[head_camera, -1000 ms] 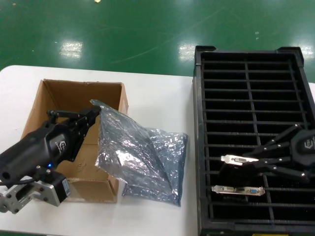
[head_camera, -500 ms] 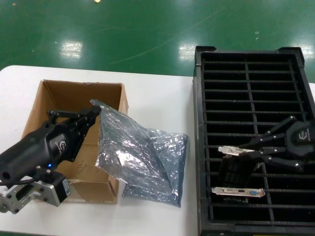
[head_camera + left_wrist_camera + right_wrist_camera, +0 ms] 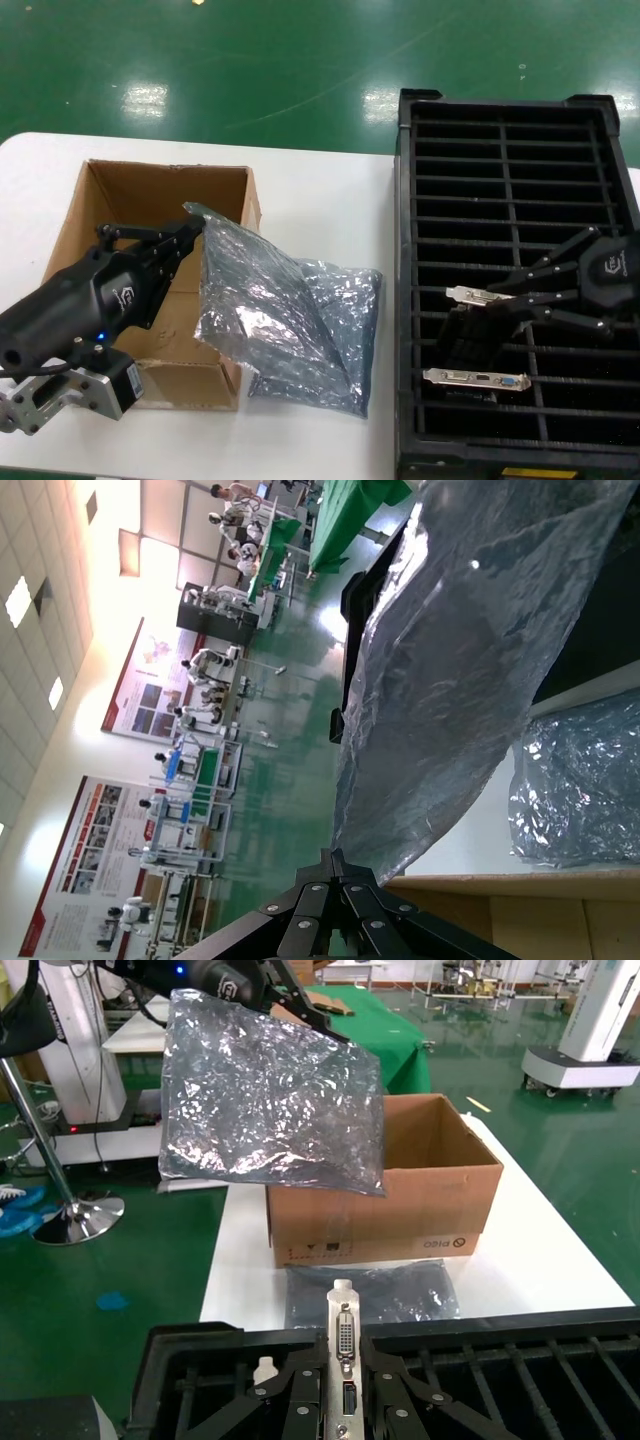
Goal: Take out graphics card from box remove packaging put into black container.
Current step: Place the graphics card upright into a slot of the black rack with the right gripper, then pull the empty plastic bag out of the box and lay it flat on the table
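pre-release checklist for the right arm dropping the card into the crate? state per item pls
1. Right end effector clamped on the graphics card: ok.
2. Card over the black container, left column: ok.
3. Card lined up between ribs: cannot tell.
4. Slot clear of the second card: ok, that one sits nearer the robot.
5. Left end effector pinching the empty packaging above the box, away from the crate: ok.
6. Another bag lies on the table, outside the crate: ok.

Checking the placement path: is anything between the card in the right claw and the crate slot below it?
Nothing visible. The right claw holds the graphics card over an open slot of the black container; another card sits in a nearer slot.
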`<state>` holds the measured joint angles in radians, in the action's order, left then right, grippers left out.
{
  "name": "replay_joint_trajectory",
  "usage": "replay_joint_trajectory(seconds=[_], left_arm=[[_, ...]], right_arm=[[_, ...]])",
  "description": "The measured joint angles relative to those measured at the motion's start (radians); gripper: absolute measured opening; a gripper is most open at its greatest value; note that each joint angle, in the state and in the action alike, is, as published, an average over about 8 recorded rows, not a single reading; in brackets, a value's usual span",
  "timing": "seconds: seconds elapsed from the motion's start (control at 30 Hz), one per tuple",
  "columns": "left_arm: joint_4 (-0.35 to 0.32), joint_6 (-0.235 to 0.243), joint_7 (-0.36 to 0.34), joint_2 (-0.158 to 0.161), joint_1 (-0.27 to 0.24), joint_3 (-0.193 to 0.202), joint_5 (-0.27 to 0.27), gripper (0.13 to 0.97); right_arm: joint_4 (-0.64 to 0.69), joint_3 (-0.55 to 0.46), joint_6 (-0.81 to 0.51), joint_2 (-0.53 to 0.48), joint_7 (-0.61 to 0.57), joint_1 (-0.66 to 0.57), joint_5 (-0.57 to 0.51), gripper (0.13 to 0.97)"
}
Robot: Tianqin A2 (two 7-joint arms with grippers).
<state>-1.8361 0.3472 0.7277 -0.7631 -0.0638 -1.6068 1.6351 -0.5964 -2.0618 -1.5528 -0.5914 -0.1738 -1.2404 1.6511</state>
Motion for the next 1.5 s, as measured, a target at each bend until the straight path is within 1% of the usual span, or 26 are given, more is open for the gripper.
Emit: replay_joint_trajectory(seconds=[0.43, 0.7, 1.0, 1.1, 1.2, 1.27, 1.3, 1.4, 1.5], left_arm=[[0.000, 0.000, 0.000, 0.000, 0.000, 0.000, 0.000, 0.139], [0.000, 0.000, 0.000, 0.000, 0.000, 0.000, 0.000, 0.139], [0.000, 0.000, 0.000, 0.000, 0.000, 0.000, 0.000, 0.139], [0.000, 0.000, 0.000, 0.000, 0.000, 0.000, 0.000, 0.139], [0.000, 0.000, 0.000, 0.000, 0.000, 0.000, 0.000, 0.139], [0.000, 0.000, 0.000, 0.000, 0.000, 0.000, 0.000, 0.139], [0.000, 0.000, 0.000, 0.000, 0.000, 0.000, 0.000, 0.139], [0.000, 0.000, 0.000, 0.000, 0.000, 0.000, 0.000, 0.139], [0.000, 0.000, 0.000, 0.000, 0.000, 0.000, 0.000, 0.139]], right_arm=[[-0.050, 0.017, -0.009, -0.018, 0.014, 0.060, -0.007, 0.186], [-0.050, 0.037, -0.003, -0.010, -0.003, 0.090, 0.000, 0.186], [-0.049, 0.061, 0.005, -0.005, -0.012, 0.107, 0.012, 0.232], [-0.067, 0.077, 0.019, -0.009, -0.009, 0.120, 0.023, 0.274], [-0.104, 0.109, 0.066, -0.013, -0.007, 0.148, 0.039, 0.316], [-0.139, 0.145, 0.122, -0.013, -0.007, 0.179, 0.049, 0.343], [-0.160, 0.169, 0.157, -0.010, -0.007, 0.199, 0.053, 0.343], [-0.233, 0.266, 0.281, 0.009, 0.000, 0.274, 0.053, 0.410], [-0.311, 0.388, 0.414, 0.050, 0.027, 0.359, 0.025, 0.476]])
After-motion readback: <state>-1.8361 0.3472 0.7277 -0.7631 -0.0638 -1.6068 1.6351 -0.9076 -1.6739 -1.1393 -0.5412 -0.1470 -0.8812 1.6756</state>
